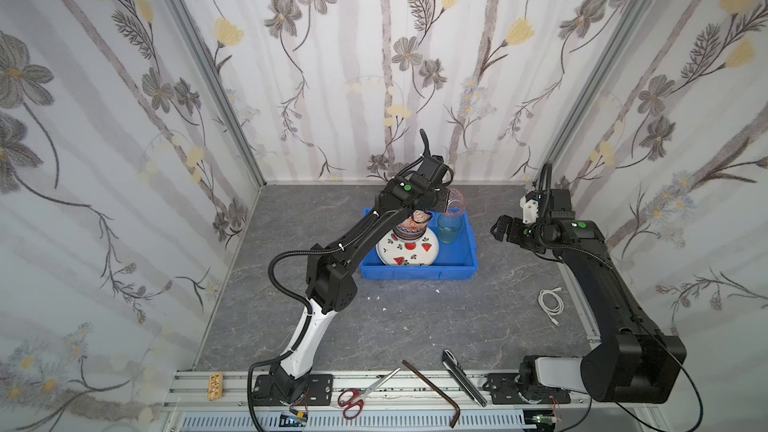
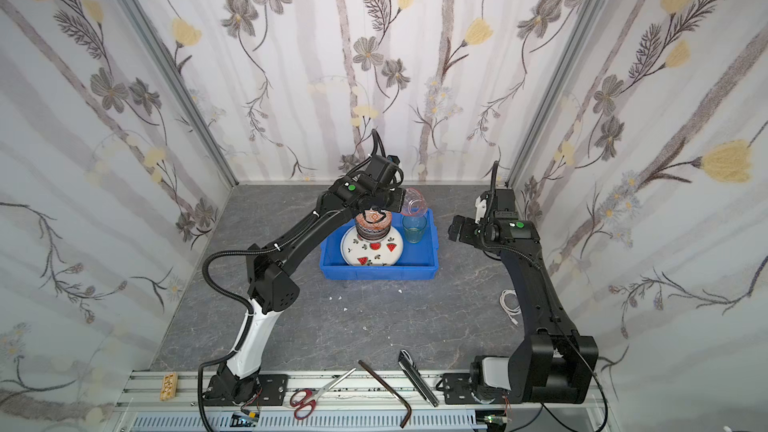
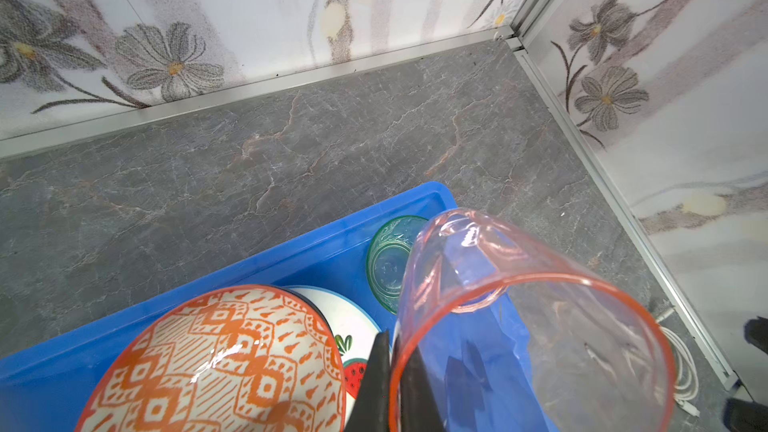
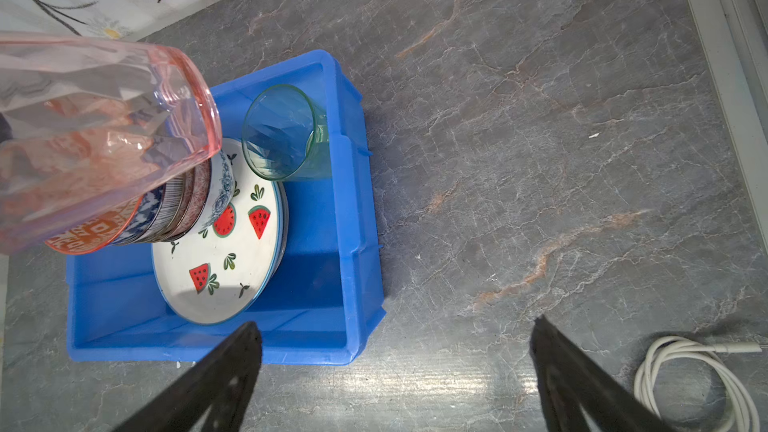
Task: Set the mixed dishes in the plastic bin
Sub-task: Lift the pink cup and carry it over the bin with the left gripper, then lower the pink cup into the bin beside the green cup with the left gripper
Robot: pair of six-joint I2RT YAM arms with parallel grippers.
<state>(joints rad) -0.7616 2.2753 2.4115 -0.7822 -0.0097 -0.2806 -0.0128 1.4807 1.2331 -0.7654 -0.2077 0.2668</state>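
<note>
Pink tumbler [image 3: 519, 317] hangs tilted in left hand [image 3: 392, 347] above blue bin [image 3: 270, 268].

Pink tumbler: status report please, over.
Left gripper shut on pink tumbler, tilted above blue bin. Right gripper open, empty. Green tumbler upright in bin, close by.

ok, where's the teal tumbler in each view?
Top view: teal tumbler, far right corner of blue bin.
Top view: tumbler, same corner.
Left wrist: partly behind pink tumbler.
Right wrist: beside watermelon plate.
Landmark: watermelon plate, all views.
</note>
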